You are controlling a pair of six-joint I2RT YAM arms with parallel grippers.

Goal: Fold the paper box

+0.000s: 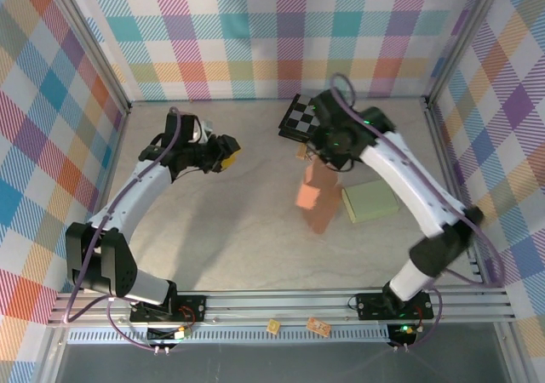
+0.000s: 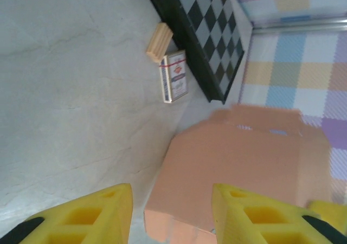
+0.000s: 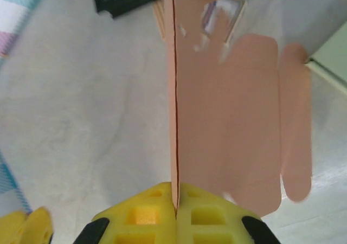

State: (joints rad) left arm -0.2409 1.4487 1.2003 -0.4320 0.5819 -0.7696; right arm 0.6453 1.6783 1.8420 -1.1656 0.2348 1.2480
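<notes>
Left claw (image 1: 228,151) hangs over the bench (image 1: 213,230), left of centre, pointing toward the middle. The top view does not settle how wide it stands. Its own wrist camera does: the two yellow fingers (image 2: 103,214) are well apart and grip nothing.

That same wrist camera shows items at the far side of the bench. A small wooden block (image 2: 159,42) and a card pack (image 2: 174,76) lie just beside the edge of a black checkerboard (image 2: 209,32). From above, the pack cannot be made out beneath the right arm.

The paper box (image 1: 315,197) is right of centre, a salmon-coloured flat blank held on edge and well apart from the left claw. The top view shows it hanging below the right wrist. Whether its lower end touches the bench cannot be told.

Right claw (image 3: 176,198) is closed, its yellow pads pressed together on the blank's upper edge. The right wrist camera looks straight down the sheet, showing the crease as a thin line and rounded flaps spreading to one side, unfolded. The top view hides this grip under the arm.

A pale green pad (image 1: 369,202) lies flat on the bench near the box, on its right.
</notes>
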